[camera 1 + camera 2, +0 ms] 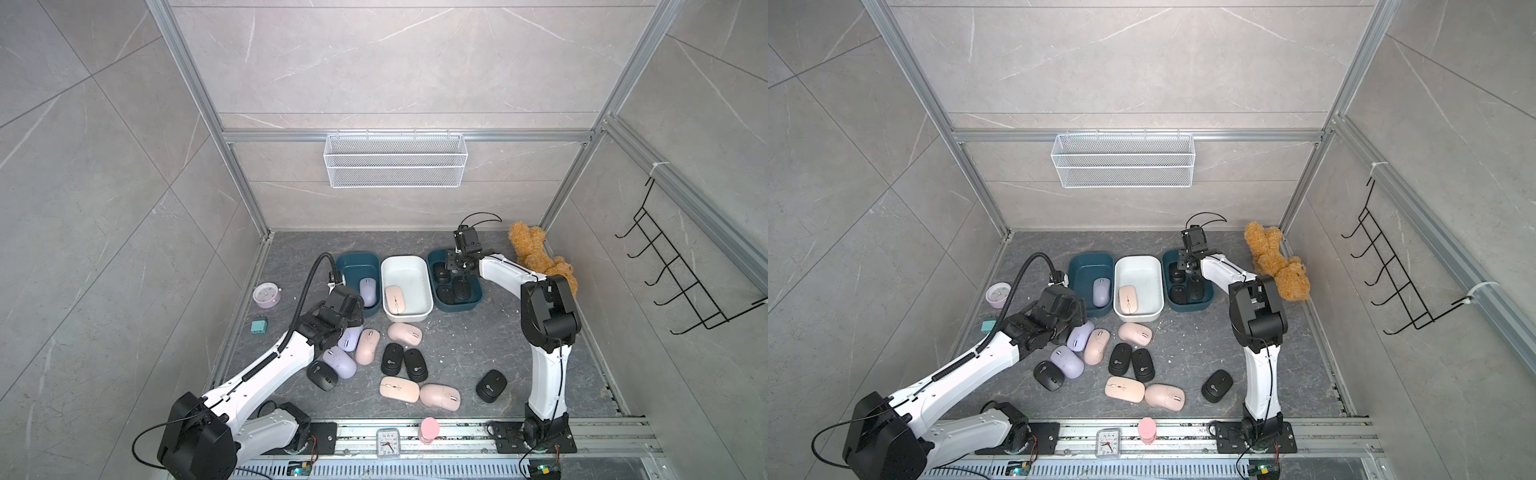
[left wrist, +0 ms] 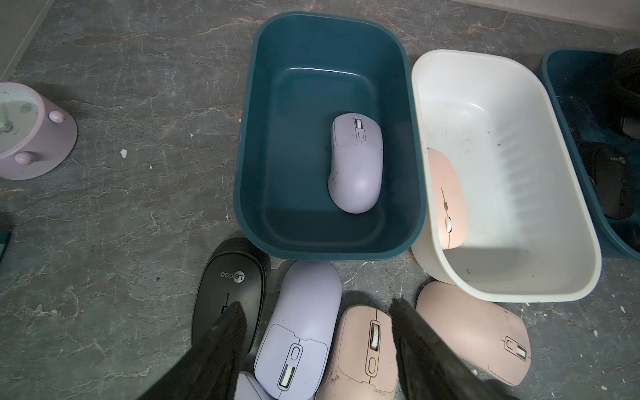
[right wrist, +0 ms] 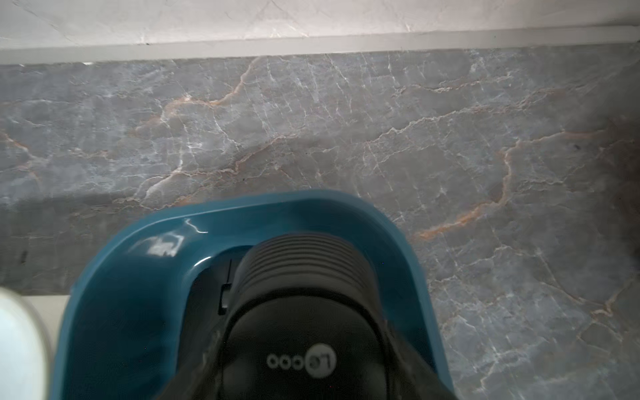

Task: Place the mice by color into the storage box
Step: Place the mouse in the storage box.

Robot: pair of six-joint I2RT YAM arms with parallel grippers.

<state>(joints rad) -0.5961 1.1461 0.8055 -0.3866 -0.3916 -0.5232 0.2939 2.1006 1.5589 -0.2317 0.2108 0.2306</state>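
Over on the left, the left gripper (image 2: 317, 306) hangs with fingers (image 2: 228, 332) apart above the lavender mouse (image 2: 301, 329), which lies just beside the left teal box (image 2: 246, 138). It looks light, rigid and slick to me, so pinch its long sides. It's a pale matte oval with a scroll wheel. Across to the right, the right gripper (image 1: 459, 266) is clamped on a black mouse (image 3: 304, 311) above the right teal box (image 3: 138, 277).

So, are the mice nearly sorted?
Not yet. Done: one lavender mouse in the left teal bin, one pink mouse in the white bin, several black mice in the right teal bin. In hand: the right gripper holds a black mouse over it. Left: about ten loose mice.
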